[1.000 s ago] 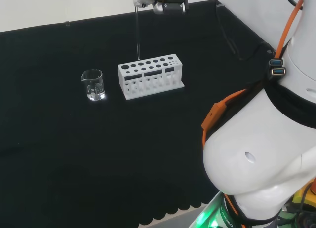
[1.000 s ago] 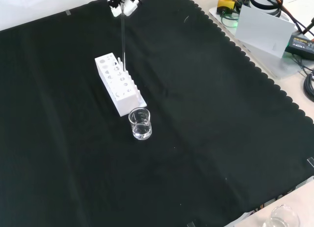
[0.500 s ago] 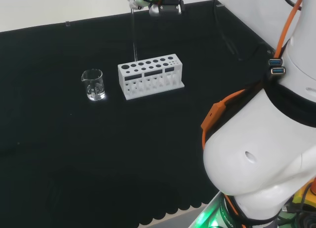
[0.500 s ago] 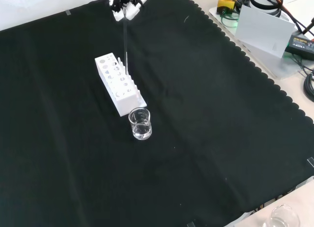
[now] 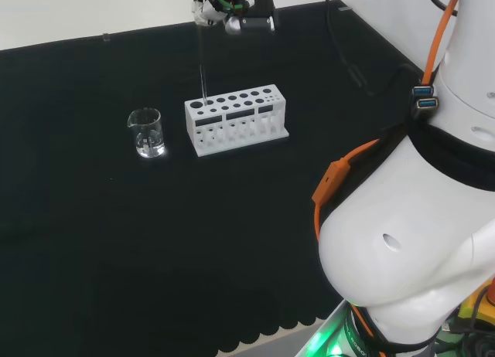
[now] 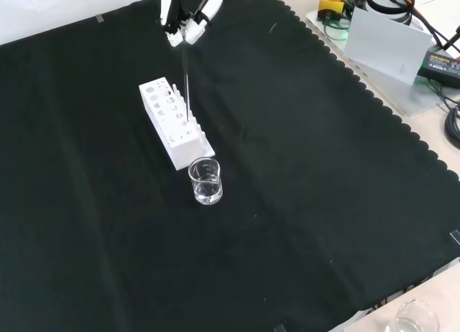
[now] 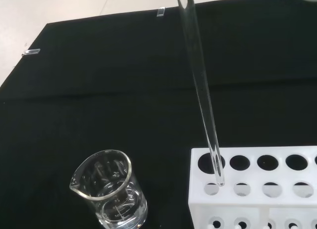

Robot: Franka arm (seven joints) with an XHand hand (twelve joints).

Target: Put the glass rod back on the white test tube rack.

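The arm's bulky white links carry an orange cable and black joint bands; the black-and-white hand shows what may be green wiring.

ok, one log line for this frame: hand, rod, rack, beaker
hand: shut on glass rod | glass rod: upright, tip over end hole of white rack, not seated | beaker: beside rack end, untouched

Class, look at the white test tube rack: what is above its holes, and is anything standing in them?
Above the white test tube rack hangs a glass rod, held by the hand; its tip is at an end hole. The other holes look empty; their depths are hidden.
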